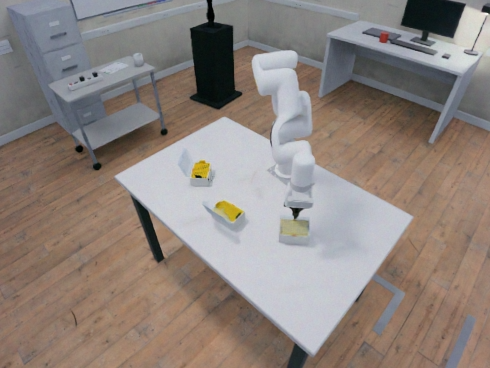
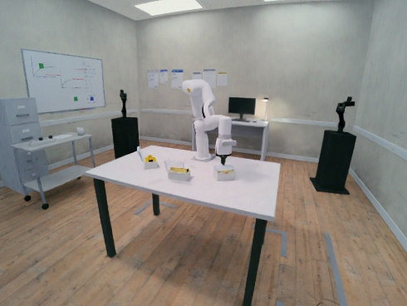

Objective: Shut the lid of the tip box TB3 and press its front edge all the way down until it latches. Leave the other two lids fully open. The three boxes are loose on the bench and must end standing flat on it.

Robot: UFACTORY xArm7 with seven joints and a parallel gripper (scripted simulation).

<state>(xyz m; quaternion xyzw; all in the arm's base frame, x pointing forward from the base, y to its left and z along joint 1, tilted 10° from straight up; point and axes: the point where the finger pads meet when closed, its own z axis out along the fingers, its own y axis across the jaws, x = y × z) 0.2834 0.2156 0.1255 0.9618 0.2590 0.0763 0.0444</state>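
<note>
Three white tip boxes with yellow racks stand on the white table. The right box has its clear lid lying down over the rack; it also shows in the exterior view. My gripper is shut with nothing between the fingers, and its tips point straight down at the rear edge of that lid, touching or just above it. The middle box and the left box have their lids standing open, tilted back to the left.
The arm's base stands on the table behind the right box. A black pedestal, a rolling cart and a desk stand away from the table.
</note>
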